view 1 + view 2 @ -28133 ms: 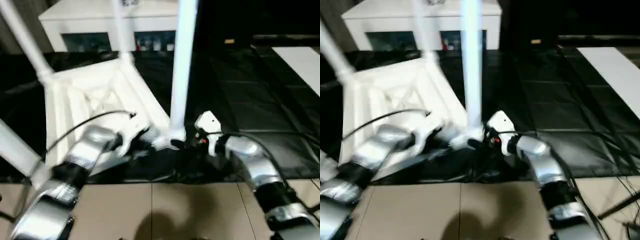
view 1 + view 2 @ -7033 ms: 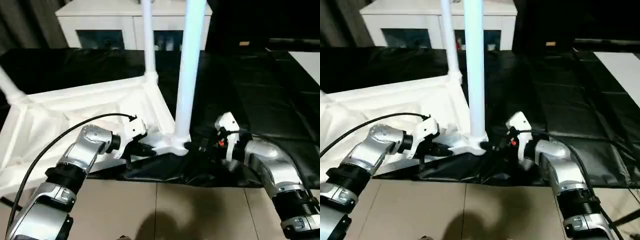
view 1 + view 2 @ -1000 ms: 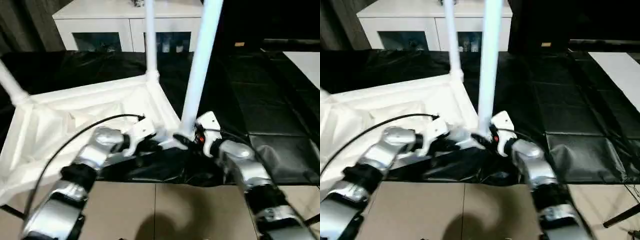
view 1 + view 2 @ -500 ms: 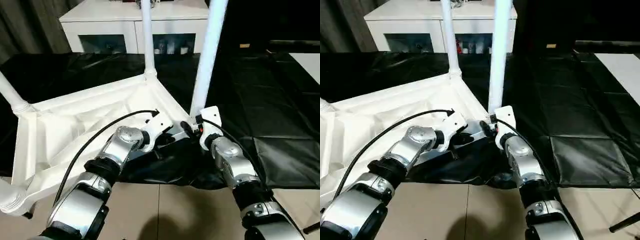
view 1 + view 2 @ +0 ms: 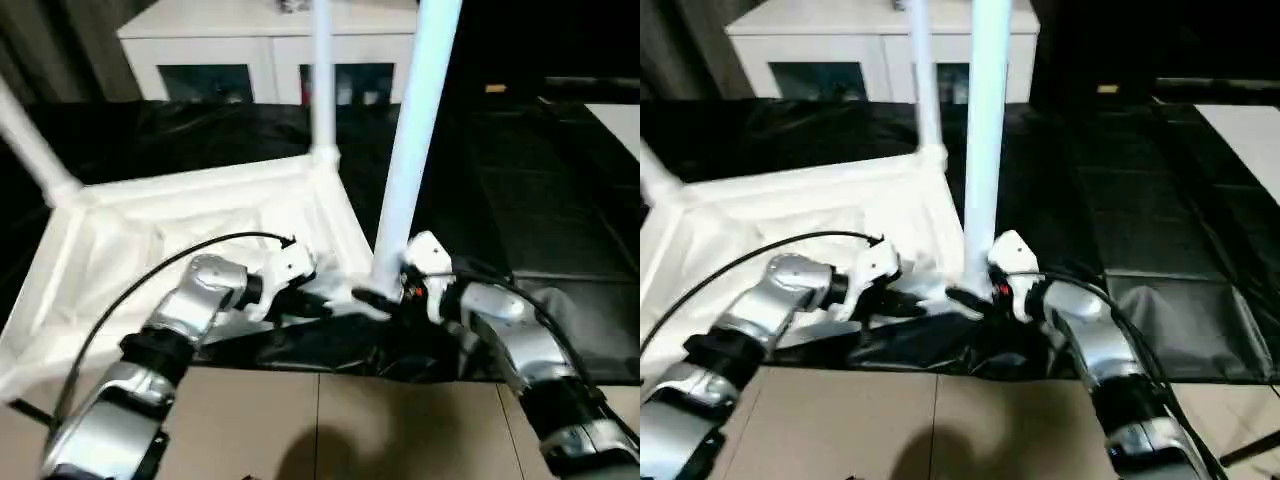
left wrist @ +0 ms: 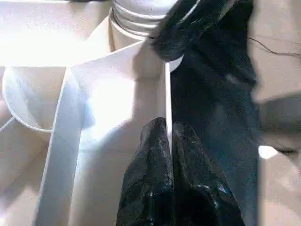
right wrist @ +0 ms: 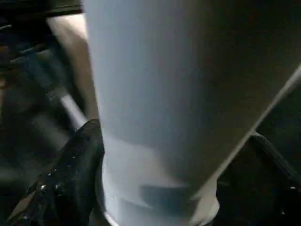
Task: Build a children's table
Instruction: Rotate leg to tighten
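Left gripper point(image 6: 165, 141) is pinched tight on a thin upright rib of the upturned table top point(image 5: 190, 235), just short of the corner socket point(image 6: 136, 52); right gripper point(image 5: 385, 297) stands at the base of the nearest leg point(image 5: 412, 140), one black finger point(image 7: 70, 174) lying beside the tube, the other hidden behind it, so whether it grips the leg cannot be told; the leg's upper end is cut off; beyond, the top lies on the black-covered work table point(image 5: 540, 200); further legs point(image 5: 322, 75) rise behind; white cabinet point(image 5: 830, 50) farthest.
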Motion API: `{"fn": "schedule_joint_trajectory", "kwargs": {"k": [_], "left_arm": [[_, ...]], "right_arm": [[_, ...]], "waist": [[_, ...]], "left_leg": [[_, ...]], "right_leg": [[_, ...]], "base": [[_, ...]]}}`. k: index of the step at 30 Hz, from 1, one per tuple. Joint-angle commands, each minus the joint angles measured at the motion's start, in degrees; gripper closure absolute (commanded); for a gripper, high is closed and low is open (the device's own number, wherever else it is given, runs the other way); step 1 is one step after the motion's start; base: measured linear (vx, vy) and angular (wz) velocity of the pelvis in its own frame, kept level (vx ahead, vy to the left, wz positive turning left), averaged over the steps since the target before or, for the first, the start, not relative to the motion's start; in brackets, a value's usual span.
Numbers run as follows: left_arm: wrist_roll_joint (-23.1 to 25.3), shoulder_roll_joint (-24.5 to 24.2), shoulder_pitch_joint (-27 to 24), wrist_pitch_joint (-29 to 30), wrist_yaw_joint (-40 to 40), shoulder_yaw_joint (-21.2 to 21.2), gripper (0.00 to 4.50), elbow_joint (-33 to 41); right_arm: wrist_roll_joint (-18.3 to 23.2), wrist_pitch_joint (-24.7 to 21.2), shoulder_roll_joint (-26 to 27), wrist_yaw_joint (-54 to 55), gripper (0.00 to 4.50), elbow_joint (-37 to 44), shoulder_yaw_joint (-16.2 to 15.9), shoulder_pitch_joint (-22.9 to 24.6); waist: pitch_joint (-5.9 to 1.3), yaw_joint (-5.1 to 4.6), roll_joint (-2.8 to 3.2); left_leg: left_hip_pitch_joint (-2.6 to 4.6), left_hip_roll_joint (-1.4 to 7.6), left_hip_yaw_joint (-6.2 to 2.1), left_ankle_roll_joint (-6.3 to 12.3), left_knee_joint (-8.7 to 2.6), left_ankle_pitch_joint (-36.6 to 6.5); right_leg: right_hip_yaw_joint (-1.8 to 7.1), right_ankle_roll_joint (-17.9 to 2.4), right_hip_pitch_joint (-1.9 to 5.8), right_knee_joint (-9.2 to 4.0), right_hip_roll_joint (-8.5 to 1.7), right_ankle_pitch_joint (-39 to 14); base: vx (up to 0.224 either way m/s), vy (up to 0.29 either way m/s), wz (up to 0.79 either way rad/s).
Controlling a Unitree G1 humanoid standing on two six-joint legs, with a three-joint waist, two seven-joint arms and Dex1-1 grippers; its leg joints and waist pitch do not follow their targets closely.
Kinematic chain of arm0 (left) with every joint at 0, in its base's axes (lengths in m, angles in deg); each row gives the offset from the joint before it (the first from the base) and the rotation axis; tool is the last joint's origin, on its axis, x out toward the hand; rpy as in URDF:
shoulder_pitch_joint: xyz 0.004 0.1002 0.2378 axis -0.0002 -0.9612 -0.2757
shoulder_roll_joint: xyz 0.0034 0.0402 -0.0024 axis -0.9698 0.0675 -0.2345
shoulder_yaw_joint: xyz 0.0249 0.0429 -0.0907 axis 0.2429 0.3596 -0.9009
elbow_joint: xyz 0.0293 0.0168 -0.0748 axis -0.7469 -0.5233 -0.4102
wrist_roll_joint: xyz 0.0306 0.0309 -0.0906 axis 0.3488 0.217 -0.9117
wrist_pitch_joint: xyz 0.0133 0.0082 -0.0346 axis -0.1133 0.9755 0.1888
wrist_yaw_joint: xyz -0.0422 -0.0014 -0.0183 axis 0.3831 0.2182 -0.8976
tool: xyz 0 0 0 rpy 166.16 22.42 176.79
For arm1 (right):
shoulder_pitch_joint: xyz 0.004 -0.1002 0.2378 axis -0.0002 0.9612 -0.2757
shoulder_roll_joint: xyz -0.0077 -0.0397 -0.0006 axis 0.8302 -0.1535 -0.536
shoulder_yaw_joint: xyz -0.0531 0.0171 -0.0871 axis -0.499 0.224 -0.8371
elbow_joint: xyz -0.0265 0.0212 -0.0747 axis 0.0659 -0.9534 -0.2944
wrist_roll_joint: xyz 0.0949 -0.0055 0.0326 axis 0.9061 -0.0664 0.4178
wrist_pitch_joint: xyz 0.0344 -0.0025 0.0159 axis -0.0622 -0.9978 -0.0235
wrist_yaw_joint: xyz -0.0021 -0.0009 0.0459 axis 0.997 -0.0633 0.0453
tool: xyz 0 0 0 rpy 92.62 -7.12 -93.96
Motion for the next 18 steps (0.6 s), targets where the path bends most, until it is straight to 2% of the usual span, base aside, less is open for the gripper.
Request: {"fn": "schedule_joint_trajectory", "kwargs": {"k": [1, 2, 7, 12, 18], "left_arm": [[-0.6, -1.0, -0.4, 0.4, -4.5, 1.6, 4.50, 2.3], [-1.2, -1.9, -1.0, 1.1, -5.5, 1.4, 4.50, 4.0], [-1.6, -2.9, -1.4, 1.7, -6.1, 1.0, 4.50, 4.9], [-1.8, -3.3, -1.8, 2.1, -5.9, 0.8, 4.50, 5.6], [-2.2, -3.7, -2.4, 3.2, -6.1, 0.9, 4.50, 7.0]], "right_arm": [[1.0, -0.3, -1.4, -2.6, 0.71, 1.6, -0.2, 0.0], [1.7, -0.6, -2.1, -5.1, 0.71, 2.7, -0.6, 0.6], [1.7, -0.8, -3.1, -8.0, 0.71, 3.4, -2.0, 1.4], [1.9, -0.8, -3.1, -8.3, 1.16, 2.0, -1.6, 1.0], [1.9, -1.7, -2.9, -9.0, 1.64, 1.7, -1.4, 0.7]], "waist": [[-3.62, 0.06, -0.65], [-3.53, 0.10, -0.64], [-3.42, 0.28, -0.88], [-3.46, 0.22, -0.94], [-3.56, 0.20, -1.08]], "left_leg": [[0.96, 0.79, 0.45, 5.38, -4.18, -14.6], [1.10, 0.76, 0.55, 4.95, -4.21, -15.3], [0.96, 0.72, 0.49, 4.16, -4.35, -15.5], [0.79, 0.58, 0.42, 3.90, -4.31, -14.9], [0.78, 0.61, 0.42, 4.30, -4.22, -13.7]], "right_leg": [[0.77, -15.9, 2.83, -3.22, -0.79, -8.5], [0.84, -15.9, 2.62, -3.33, -0.76, -9.2], [0.97, -15.2, 2.68, -3.43, -0.88, -10.7], [0.96, -14.7, 2.76, -3.43, -0.92, -11.1], [0.92, -15.1, 2.80, -3.23, -0.87, -9.6]], "base": [[0.000, 0.000, 0.00], [0.000, 0.000, 0.00], [0.000, 0.000, 0.00], [0.000, 0.000, 0.00], [0.000, 0.000, 0.00]]}}
